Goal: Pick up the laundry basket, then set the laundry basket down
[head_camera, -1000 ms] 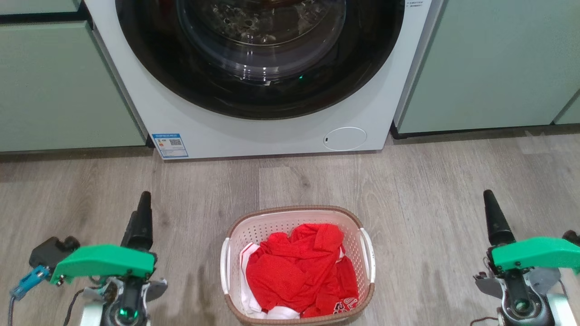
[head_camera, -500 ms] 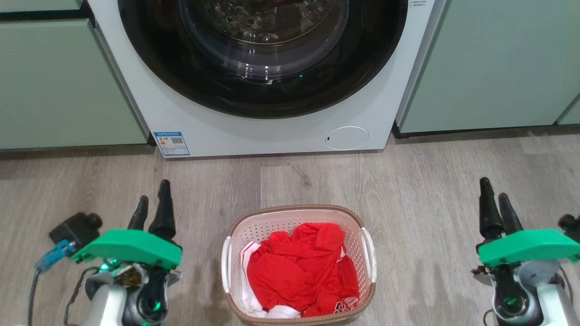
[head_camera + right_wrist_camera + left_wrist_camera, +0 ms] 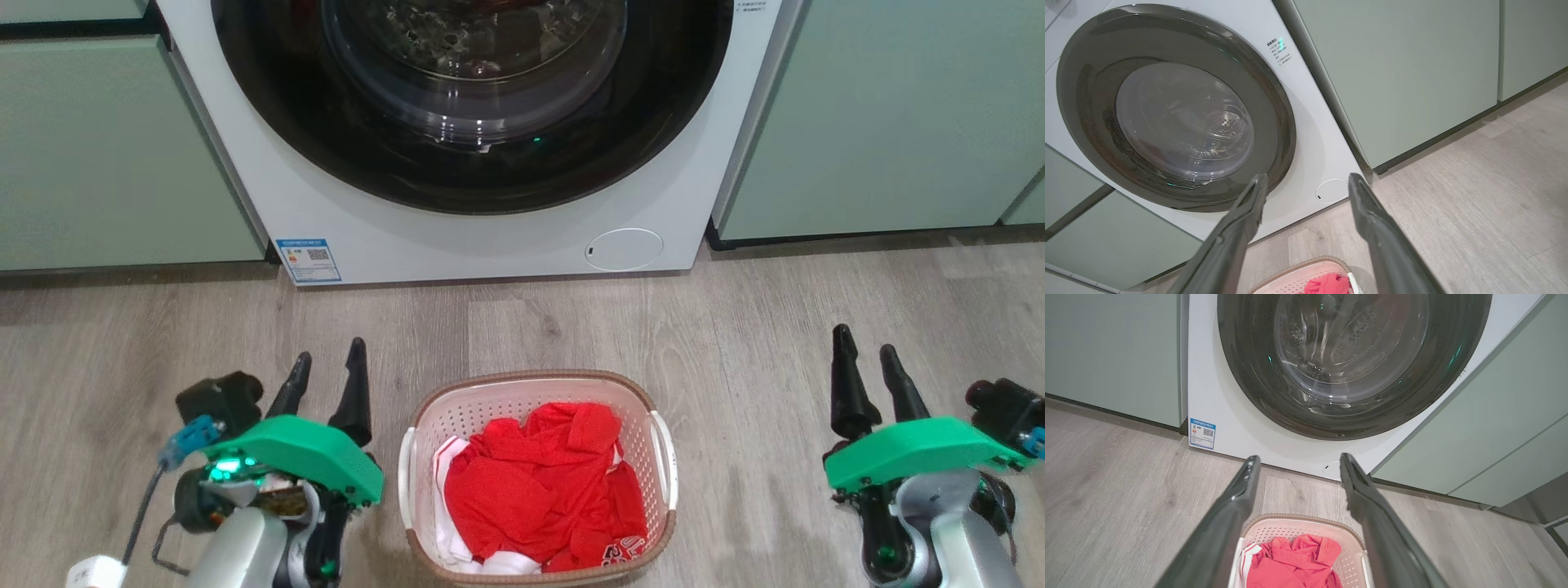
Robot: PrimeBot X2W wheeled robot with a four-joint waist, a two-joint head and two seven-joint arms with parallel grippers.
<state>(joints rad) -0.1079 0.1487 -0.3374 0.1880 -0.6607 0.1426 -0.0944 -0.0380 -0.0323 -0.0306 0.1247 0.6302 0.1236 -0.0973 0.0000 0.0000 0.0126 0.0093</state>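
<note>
The laundry basket stands on the wood floor in front of the washing machine, pale perforated plastic with a brown rim and white side handles. It holds red and white clothes. My left gripper is open just left of the basket, apart from its handle. My right gripper is open well to the basket's right. In the left wrist view the basket lies below and between my open fingers. The right wrist view shows the basket's rim at the bottom edge.
A white front-loading washing machine with a dark round door stands just behind the basket. Pale green cabinet fronts flank it on both sides. Bare wood floor stretches between basket and right gripper.
Both arms have swung inward toward the basket, the left one much closer to its side. Both grippers' fingers have stayed open. The basket has not moved.
</note>
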